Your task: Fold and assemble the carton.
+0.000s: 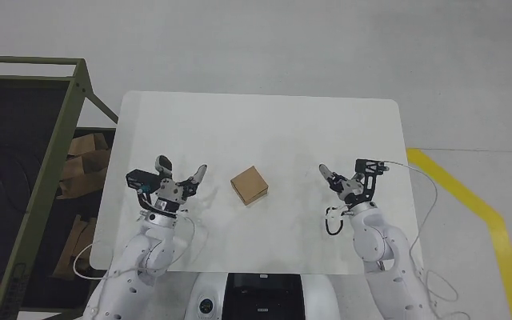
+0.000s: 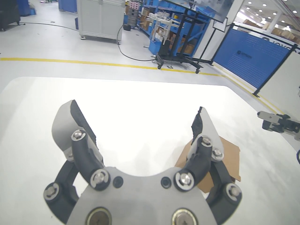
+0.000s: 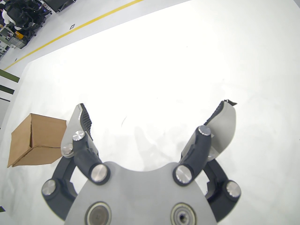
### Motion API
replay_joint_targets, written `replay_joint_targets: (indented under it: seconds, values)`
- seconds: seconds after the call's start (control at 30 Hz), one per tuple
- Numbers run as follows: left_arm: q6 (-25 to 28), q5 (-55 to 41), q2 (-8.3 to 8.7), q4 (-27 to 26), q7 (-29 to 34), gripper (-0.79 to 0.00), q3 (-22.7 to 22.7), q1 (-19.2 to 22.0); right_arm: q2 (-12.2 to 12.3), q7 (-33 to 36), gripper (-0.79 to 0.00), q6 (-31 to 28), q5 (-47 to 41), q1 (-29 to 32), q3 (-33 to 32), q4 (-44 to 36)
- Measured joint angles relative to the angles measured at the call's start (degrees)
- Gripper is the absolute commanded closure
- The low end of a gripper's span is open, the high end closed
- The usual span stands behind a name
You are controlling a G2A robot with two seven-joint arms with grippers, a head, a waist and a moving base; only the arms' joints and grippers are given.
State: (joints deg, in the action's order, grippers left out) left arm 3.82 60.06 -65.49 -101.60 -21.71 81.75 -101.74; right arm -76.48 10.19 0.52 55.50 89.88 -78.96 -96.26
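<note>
**A:** The left fingers (image 2: 62,127) are spread wide with nothing between them. The right fingers (image 3: 78,120) are the same, wide and empty.

**B:** And the carton (image 1: 250,185)?

**A:** It stands on the desk (image 1: 264,120) about midway between the left and right edges, nearer the near edge than the far one, and turned corner-on to that edge. One arm sits to each side, well apart from it.

**B:** It looks like a closed cube. What's left to do?

**A:** Seating the last flap, I'd judge. A seam shows on the face towards the right arm, and I can't tell whether it is fully tucked.

**B:** How to do that well?

**A:** Brace one side before pushing from the other, or the light box will likely skid. Meet a face squarely, not a corner. Press along the fold rather than mid-panel, so the card doesn't dent.
</note>
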Motion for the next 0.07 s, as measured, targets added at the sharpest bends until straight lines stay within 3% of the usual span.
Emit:
replay_joint_targets:
  seconds: [0.07]
  values:
    - [-0.2, -0.4, -0.05, -0.2, 0.2, -0.784, 0.0, -0.1, 0.0, 0.0, -0.785, 0.0, 0.0, 0.0, 0.0, 0.0]
